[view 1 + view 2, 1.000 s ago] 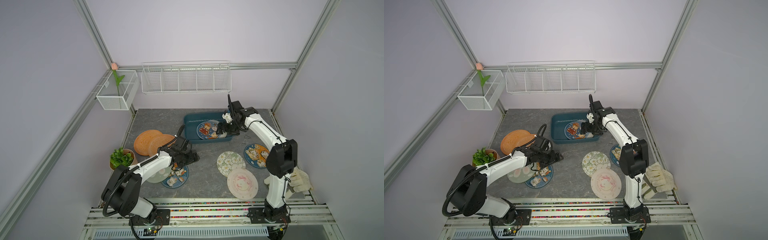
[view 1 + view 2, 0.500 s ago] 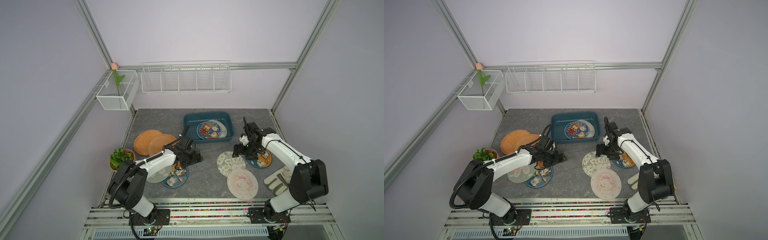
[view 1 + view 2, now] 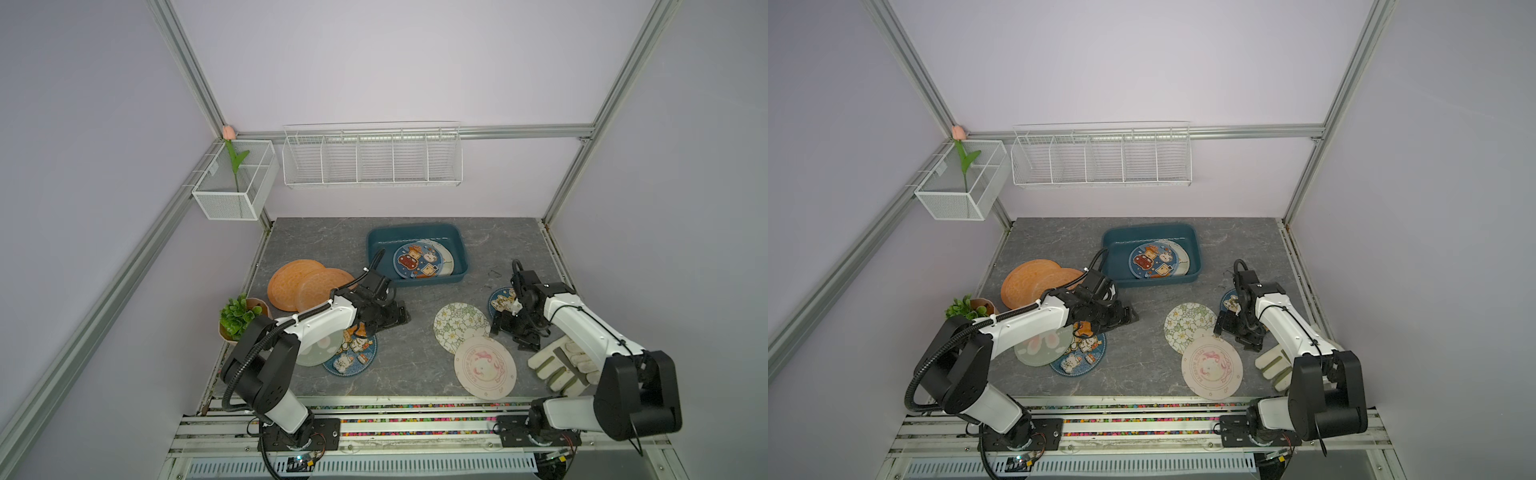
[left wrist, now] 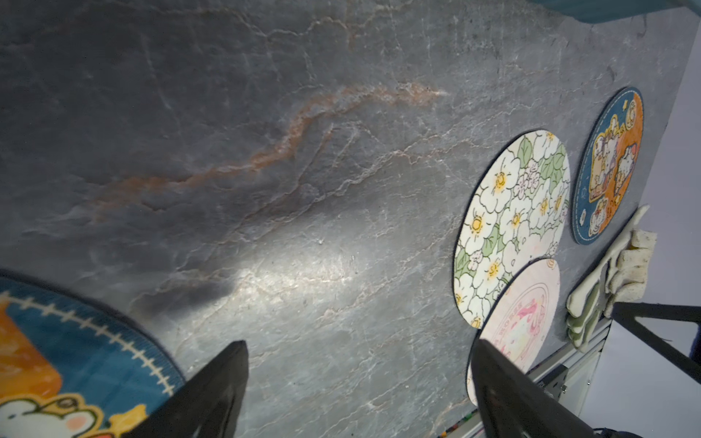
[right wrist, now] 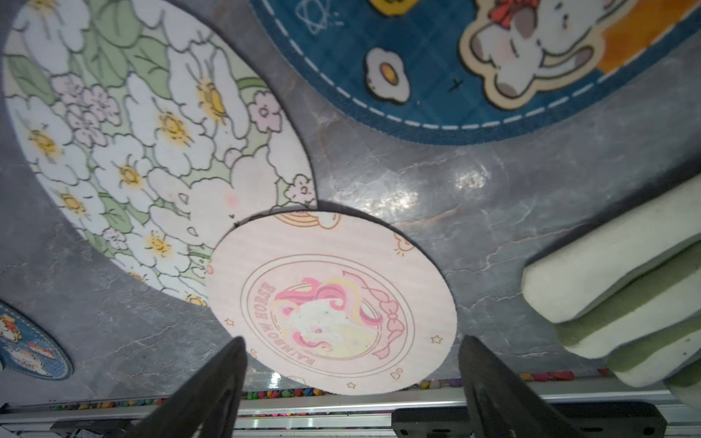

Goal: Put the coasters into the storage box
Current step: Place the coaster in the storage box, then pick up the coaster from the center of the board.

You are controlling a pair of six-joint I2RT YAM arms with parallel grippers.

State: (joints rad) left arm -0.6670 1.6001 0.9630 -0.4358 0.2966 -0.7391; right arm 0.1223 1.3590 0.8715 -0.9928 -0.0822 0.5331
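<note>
Box: storage box sits flat at the back middle of the table.
In box: printed blue coaster lies on a pale coaster, toward the box's right end.
Orange coasters: two, overlapping, on the table left of the box.
Under left arm: rabbit coaster overlaps a stitched blue coaster; both on the table.
Right side: pink horse coaster overlaps the edge of the flower coaster; a small blue coaster lies partly behind the right arm.
Left gripper: jaws wide apart, empty, low over bare table near the box's front.
Right gripper: jaws wide apart, empty, beside the flower coaster, glove close by.
</note>
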